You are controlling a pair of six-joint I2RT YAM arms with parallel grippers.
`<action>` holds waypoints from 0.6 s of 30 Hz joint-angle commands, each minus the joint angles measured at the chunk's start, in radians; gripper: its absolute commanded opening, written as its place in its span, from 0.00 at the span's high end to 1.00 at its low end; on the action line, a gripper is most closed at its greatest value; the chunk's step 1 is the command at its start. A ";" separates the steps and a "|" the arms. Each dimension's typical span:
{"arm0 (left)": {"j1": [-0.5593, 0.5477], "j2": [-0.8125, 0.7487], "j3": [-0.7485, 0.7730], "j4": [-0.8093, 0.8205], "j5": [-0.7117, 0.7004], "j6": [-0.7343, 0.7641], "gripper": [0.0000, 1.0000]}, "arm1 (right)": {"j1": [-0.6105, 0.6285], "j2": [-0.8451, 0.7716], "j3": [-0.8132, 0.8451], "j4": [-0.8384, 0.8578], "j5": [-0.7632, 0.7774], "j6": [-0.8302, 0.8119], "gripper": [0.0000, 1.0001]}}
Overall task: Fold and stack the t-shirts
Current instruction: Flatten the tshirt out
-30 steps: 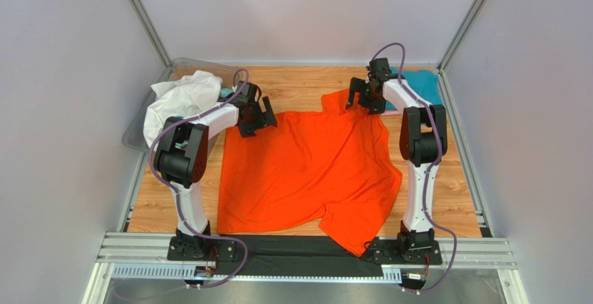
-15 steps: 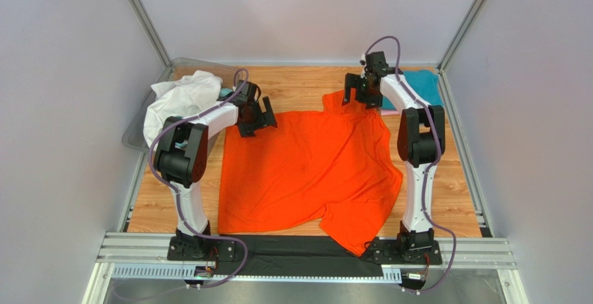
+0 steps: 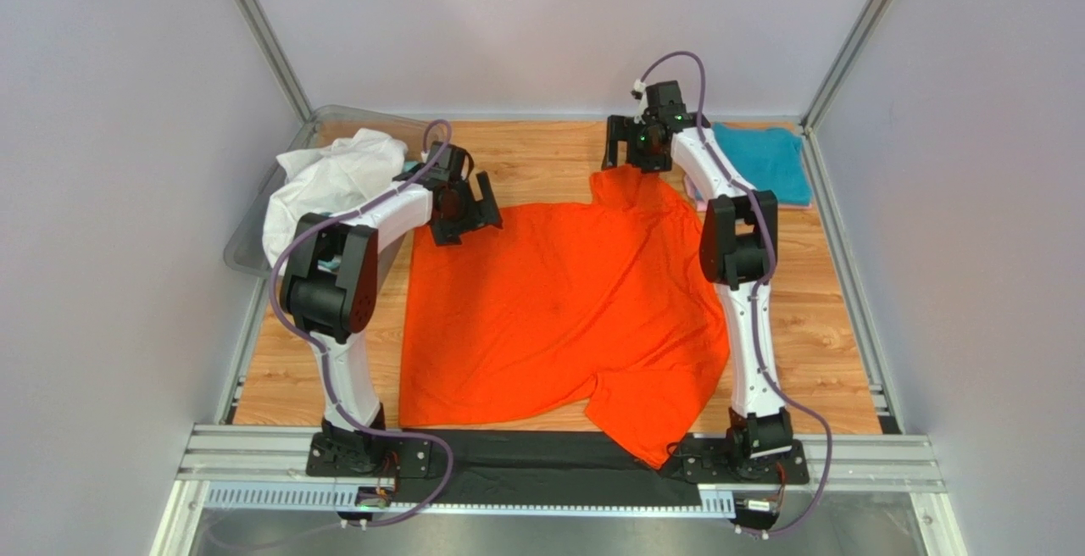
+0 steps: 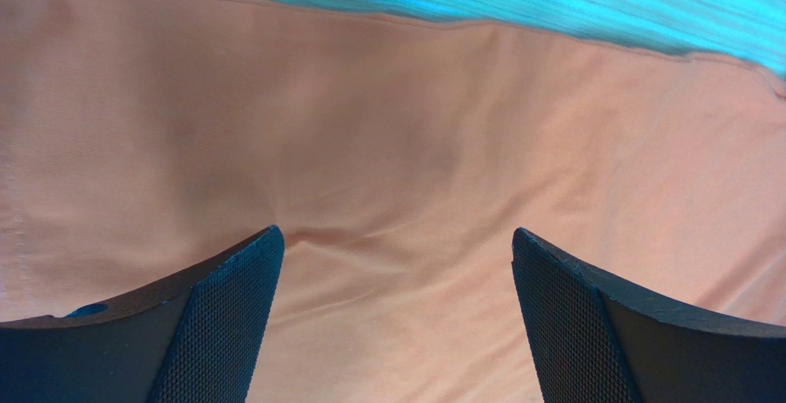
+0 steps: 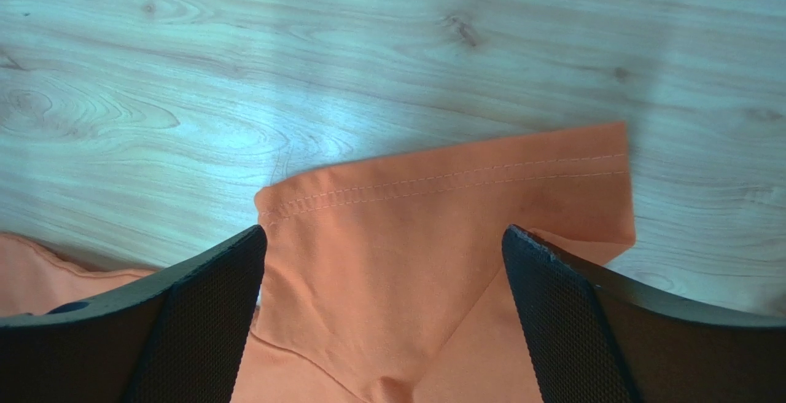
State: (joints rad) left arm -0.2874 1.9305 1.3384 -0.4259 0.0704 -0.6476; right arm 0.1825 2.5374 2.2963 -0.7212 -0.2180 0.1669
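Note:
The bright orange t-shirt (image 3: 560, 308) lies spread on the wooden table, with one sleeve sticking out at the far edge (image 3: 627, 185). My left gripper (image 3: 464, 209) is open over the shirt's far left corner; the left wrist view shows flat orange cloth (image 4: 397, 191) between its fingers (image 4: 231, 320). My right gripper (image 3: 633, 149) is open just over the folded sleeve, whose stitched hem (image 5: 443, 182) lies between its fingers (image 5: 198, 315). A white shirt (image 3: 325, 187) lies in the bin. A teal shirt (image 3: 764, 162) lies folded at the far right.
A clear plastic bin (image 3: 261, 232) stands at the far left, holding the white shirt. Grey walls and metal frame posts close in the table on three sides. The shirt's near corner hangs over the black strip (image 3: 535, 452) at the front edge.
My right gripper has moved left and farther back, from beside the shirt's right shoulder to over the sleeve at the far edge. The left gripper has barely moved. The shirt lies the same.

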 commanded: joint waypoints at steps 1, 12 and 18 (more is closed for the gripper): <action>0.024 0.013 0.034 0.016 -0.003 0.023 0.00 | -0.009 0.055 0.034 -0.049 0.022 -0.004 0.00; 0.036 0.127 0.154 -0.014 0.011 0.039 0.00 | -0.067 0.170 0.164 -0.099 0.032 0.109 0.00; 0.037 0.185 0.237 -0.037 0.020 0.054 0.00 | -0.118 0.222 0.207 -0.087 -0.095 0.171 0.00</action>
State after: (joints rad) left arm -0.2573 2.0789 1.5204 -0.4465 0.0769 -0.6231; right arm 0.1024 2.6659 2.4958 -0.7437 -0.2611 0.2901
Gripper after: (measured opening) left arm 0.995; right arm 0.998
